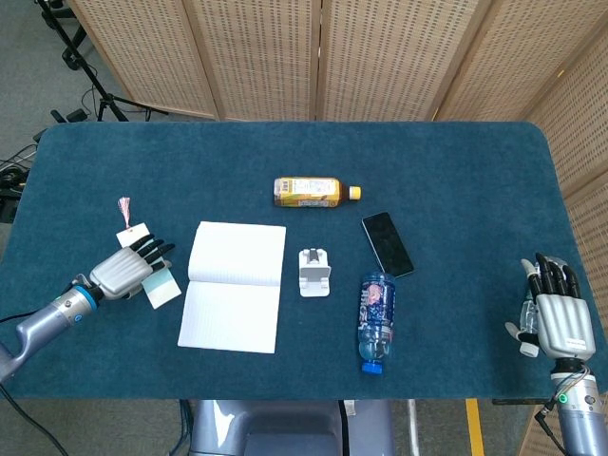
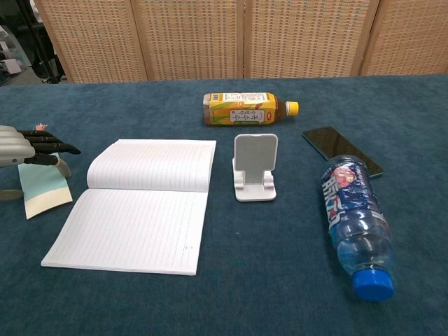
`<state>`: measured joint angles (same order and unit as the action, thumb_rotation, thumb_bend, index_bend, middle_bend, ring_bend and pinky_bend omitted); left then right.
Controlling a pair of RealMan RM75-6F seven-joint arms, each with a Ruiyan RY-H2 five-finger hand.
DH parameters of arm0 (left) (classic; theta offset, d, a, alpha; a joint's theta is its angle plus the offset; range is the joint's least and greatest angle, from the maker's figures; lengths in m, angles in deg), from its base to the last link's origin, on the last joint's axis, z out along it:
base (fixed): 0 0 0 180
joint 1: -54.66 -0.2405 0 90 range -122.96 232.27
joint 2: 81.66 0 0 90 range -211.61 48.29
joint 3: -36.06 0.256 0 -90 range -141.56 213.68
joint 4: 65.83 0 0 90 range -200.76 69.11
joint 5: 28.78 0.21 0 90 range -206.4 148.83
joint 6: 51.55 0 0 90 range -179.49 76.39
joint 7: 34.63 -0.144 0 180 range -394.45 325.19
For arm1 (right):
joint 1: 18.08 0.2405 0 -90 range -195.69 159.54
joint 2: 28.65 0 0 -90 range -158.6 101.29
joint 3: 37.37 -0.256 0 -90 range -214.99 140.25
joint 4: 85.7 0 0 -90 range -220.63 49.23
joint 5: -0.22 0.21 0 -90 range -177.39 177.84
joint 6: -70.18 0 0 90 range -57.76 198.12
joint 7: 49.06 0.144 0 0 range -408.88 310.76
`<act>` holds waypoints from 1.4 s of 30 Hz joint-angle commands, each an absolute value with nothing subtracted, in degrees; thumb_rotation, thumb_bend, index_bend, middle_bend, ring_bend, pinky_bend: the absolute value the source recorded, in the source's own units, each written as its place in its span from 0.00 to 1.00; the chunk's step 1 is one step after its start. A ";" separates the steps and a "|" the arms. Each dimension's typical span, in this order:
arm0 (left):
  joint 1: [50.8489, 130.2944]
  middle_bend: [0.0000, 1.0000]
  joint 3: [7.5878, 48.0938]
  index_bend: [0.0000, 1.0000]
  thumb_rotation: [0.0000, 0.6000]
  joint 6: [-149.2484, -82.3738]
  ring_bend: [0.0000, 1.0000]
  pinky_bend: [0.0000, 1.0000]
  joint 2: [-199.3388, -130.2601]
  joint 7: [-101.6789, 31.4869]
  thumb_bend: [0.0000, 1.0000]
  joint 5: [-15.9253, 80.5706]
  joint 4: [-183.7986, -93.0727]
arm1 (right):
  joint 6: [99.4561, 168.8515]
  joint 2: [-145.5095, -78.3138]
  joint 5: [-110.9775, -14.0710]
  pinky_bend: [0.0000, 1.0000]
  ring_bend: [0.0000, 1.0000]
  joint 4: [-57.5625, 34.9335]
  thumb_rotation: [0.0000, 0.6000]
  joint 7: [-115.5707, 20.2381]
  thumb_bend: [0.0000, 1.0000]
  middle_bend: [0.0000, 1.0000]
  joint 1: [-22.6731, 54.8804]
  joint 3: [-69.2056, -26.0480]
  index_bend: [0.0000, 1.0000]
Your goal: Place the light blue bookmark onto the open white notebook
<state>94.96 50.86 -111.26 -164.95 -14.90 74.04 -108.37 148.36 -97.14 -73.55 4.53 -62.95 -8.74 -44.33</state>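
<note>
Left robot hand (image 1: 122, 271) grips flat bookmark (image 2: 43, 189); right robot hand (image 1: 554, 318) spread, holding nothing.

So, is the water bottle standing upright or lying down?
Lying down: the water bottle rests on its side on the table, blue cap toward the robot.

1. Tea bottle (image 1: 311, 191), yellow label, lying on its side, far centre, cap pointing right.
2. White phone stand (image 1: 314, 271), upright, centre.
3. Black phone (image 1: 388, 244), flat, right of stand.
4. Water bottle (image 1: 375, 323), on its side, blue cap toward near edge, just near phone.
5. Blue table (image 1: 456, 180) w/ wicker screens (image 1: 380, 57) behind.
</note>
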 commanded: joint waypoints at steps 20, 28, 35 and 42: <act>96.19 0.00 47.96 0.30 1.00 -111.06 0.00 0.00 -157.28 -17.19 0.38 71.16 -118.21 | 148.36 -96.87 -73.75 0.00 0.00 4.70 1.00 -62.52 0.00 0.00 -8.79 -44.31 0.00; 97.96 0.00 45.98 0.33 1.00 -106.34 0.00 0.00 -148.45 -22.12 0.38 67.37 -134.15 | 149.67 -96.00 -75.21 0.00 0.00 5.51 1.00 -61.18 0.00 0.00 -9.38 -44.10 0.00; 99.65 0.00 44.57 0.34 1.00 -101.29 0.00 0.00 -142.99 -27.23 0.38 64.16 -144.84 | 150.45 -95.31 -76.48 0.00 0.00 6.20 1.00 -60.06 0.00 0.00 -9.83 -43.77 0.00; 101.60 0.00 42.99 0.33 1.00 -95.25 0.00 0.00 -138.83 -32.87 0.38 59.62 -153.16 | 151.17 -94.69 -77.55 0.00 0.00 6.75 1.00 -58.99 0.00 0.00 -10.21 -43.57 0.00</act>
